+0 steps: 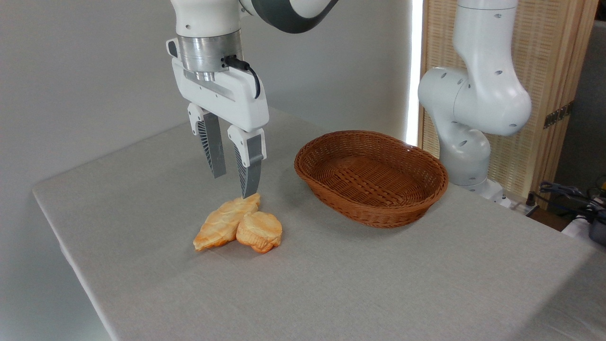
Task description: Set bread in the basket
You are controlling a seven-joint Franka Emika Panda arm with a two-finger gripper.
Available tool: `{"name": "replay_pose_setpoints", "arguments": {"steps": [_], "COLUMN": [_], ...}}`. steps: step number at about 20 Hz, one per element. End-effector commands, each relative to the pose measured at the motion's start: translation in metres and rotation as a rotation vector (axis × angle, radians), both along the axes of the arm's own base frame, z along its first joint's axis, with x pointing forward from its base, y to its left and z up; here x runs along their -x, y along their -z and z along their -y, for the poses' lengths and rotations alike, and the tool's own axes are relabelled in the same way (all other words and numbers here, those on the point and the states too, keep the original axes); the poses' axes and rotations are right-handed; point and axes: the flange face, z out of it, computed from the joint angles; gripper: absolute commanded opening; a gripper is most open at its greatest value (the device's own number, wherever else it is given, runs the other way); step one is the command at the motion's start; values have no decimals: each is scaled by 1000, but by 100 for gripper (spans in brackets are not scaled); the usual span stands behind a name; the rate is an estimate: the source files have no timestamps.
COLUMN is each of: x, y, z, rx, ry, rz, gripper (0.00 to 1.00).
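The bread (259, 231), a small round golden bun with a pale scalloped top, lies on the grey table, touching a longer braided loaf (225, 221) on its left. My gripper (233, 186) hangs open just above and behind the two, holding nothing; its right fingertip (249, 188) sits near the loaf's far end. The oval brown wicker basket (426, 163) stands empty to the right of the bun, a short gap away.
The arm's white base (466, 142) rises behind the basket at the right. The table's left edge (61, 237) and front corner fall away. Cables and gear (573, 199) lie off the table at far right.
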Motion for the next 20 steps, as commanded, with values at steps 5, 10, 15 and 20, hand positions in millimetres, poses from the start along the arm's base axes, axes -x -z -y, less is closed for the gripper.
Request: {"name": "replay_pose_setpoints", "arguments": {"steps": [5,10,15,20], "x": [-4,-3,-2,-1], "y": [-4,-4,-4,-2], "z": [2,0,4,8], "rx": [-2,-2,-3,-4], "ry": [-1,-7,-4,3], "rz": [-1,-6,-9,-16], "gripper": [100,100,100,100]}}
